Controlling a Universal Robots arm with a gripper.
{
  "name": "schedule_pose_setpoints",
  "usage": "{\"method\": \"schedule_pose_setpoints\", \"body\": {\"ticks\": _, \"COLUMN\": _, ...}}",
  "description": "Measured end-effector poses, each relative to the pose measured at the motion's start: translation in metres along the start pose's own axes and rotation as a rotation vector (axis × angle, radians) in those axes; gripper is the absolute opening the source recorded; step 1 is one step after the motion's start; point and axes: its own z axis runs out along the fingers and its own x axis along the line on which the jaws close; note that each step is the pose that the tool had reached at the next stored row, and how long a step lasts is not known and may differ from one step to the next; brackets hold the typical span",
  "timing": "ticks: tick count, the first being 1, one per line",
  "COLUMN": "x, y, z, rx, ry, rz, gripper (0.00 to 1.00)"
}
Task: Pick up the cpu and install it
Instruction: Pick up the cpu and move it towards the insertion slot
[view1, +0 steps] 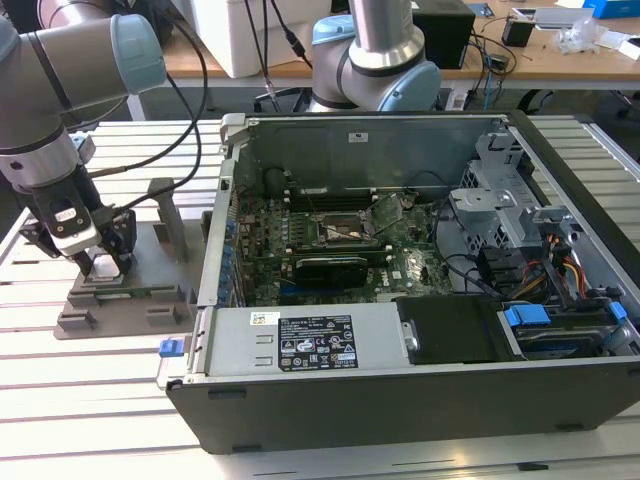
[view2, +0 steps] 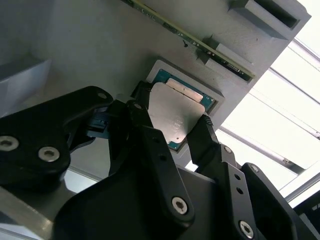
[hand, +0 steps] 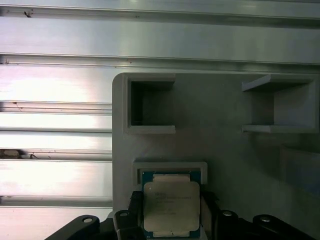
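The cpu (hand: 171, 206), a small square chip with a silvery top on a green base, lies in a shallow recess of the grey plastic holder (hand: 225, 145). My gripper (hand: 171, 212) straddles it, its black fingers (hand: 135, 210) against two opposite edges. In the second wrist view the cpu (view2: 176, 112) sits between the same fingers (view2: 200, 132) of the gripper (view2: 172, 114). In the exterior view my gripper (view1: 100, 262) is down on the holder (view1: 150, 300) at the exterior view's left, well apart from the black socket frame (view1: 345, 232) on the motherboard.
An open computer case (view1: 400, 390) lies to the exterior view's right of the holder, with a long black card (view1: 330, 268), drive bays (view1: 560, 330) and cables inside. A second arm's base (view1: 375, 60) stands behind the case. The holder has upright slots (view1: 170, 215) beside my gripper.
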Motion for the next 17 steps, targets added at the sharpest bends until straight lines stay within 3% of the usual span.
{"method": "schedule_pose_setpoints", "body": {"ticks": 13, "x": 0.0002, "y": 0.0000, "z": 0.0000, "rx": -0.0001, "ry": -0.0001, "rz": 0.000, "gripper": 0.54}}
{"method": "schedule_pose_setpoints", "body": {"ticks": 17, "x": 0.0001, "y": -0.0001, "z": -0.0057, "rx": -0.0001, "ry": -0.0001, "rz": 0.000, "gripper": 0.54}}
